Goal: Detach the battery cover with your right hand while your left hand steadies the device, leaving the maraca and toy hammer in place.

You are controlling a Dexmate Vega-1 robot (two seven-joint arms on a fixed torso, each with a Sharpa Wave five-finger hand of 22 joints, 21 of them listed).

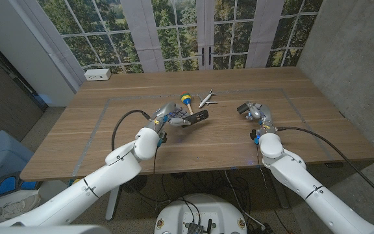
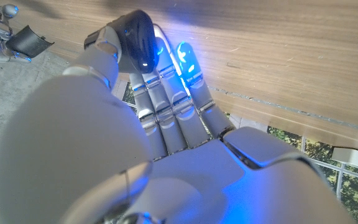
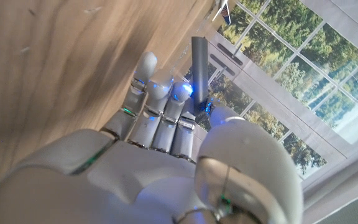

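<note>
Head view is showing the wooden table (image 1: 109, 140) carrying everything, with the left hand (image 1: 172, 117) near its middle, wrapping its fingers around a dark, slim device (image 1: 196, 117), presumably to keep it from sliding while the cover comes off. The device's long axis is running roughly across the table, its free end pointing toward the robot's right. Well apart on the right side, the right hand (image 1: 253, 110) is pinching a small dark flat piece, which I judge to be the battery cover (image 1: 243, 108), so the detaching looks done or nearly so. Just behind the left hand, the maraca (image 1: 186, 101) is lying with its handle angled toward the device, and a small white toy airplane (image 1: 206, 99) is sitting beside it, both apparently untouched. No toy hammer is recognisable.
</note>
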